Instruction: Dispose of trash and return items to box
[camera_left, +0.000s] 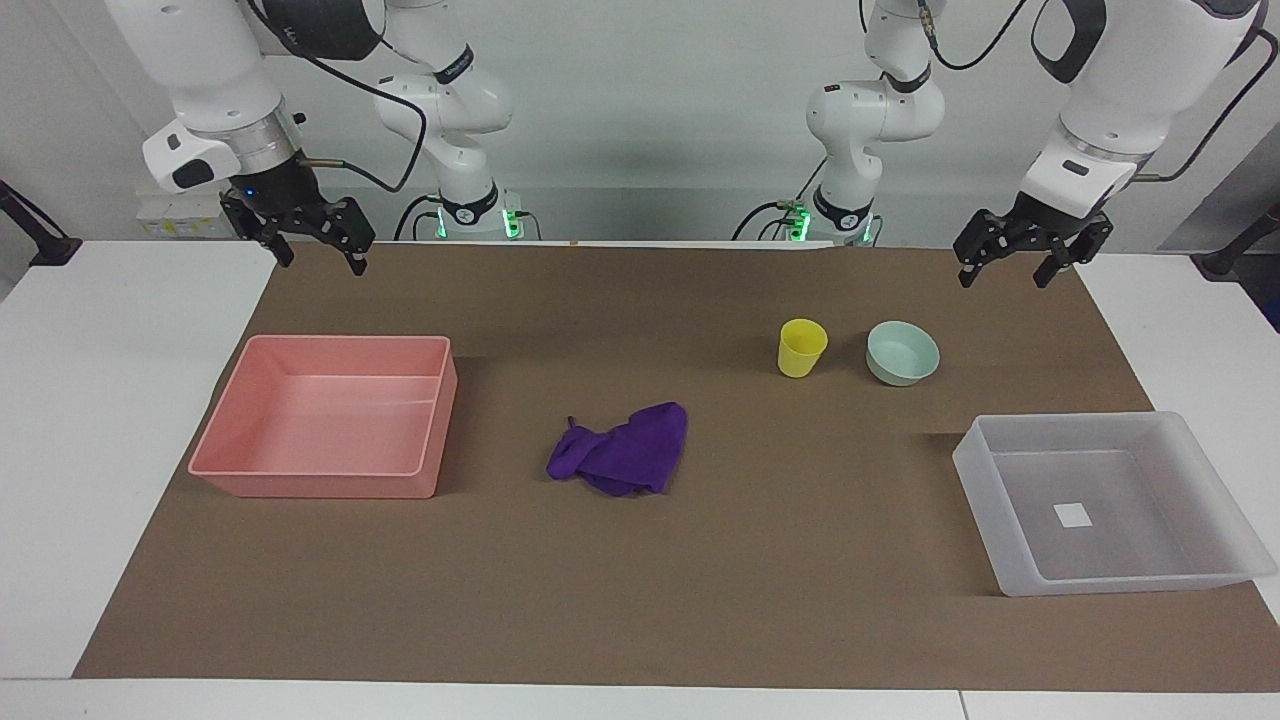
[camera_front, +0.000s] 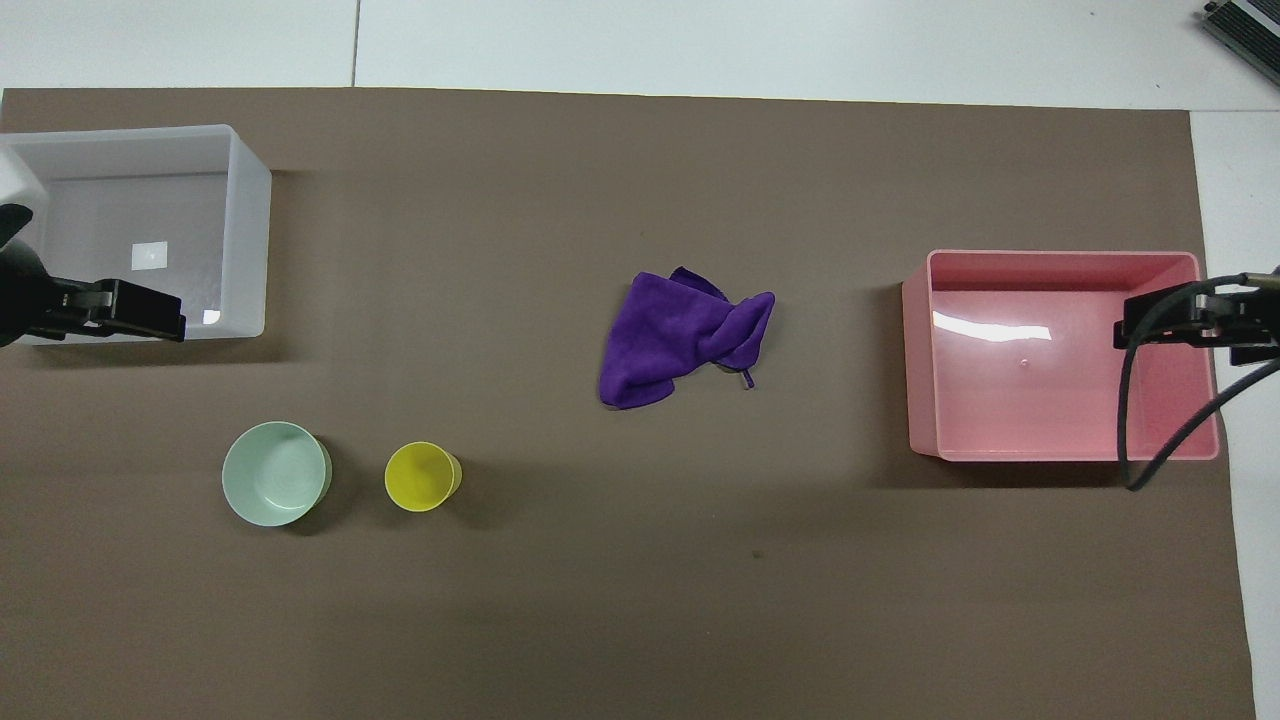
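Note:
The purple rag (camera_left: 625, 462) (camera_front: 680, 340) lies crumpled on the brown mat at mid-table. The yellow cup (camera_left: 802, 348) (camera_front: 422, 477) stands upright beside the mint-green bowl (camera_left: 903, 352) (camera_front: 276, 473), both nearer to the robots than the rag, toward the left arm's end. The translucent box (camera_left: 1000, 490) (camera_front: 250, 230), with a white sticker inside, sits empty at the left arm's end, farther from the robots than the bowl. My left gripper (camera_left: 1005, 278) (camera_front: 150, 310) is open and empty, raised over the mat's edge at that end. My right gripper (camera_left: 322, 262) (camera_front: 1150, 320) is open and empty, raised at the right arm's end.
An empty pink tray (camera_left: 320, 485) (camera_front: 1060, 257) sits on the mat at the right arm's end, level with the rag. The brown mat (camera_left: 800, 600) covers most of the white table. A black cable (camera_front: 1150, 420) hangs from the right arm.

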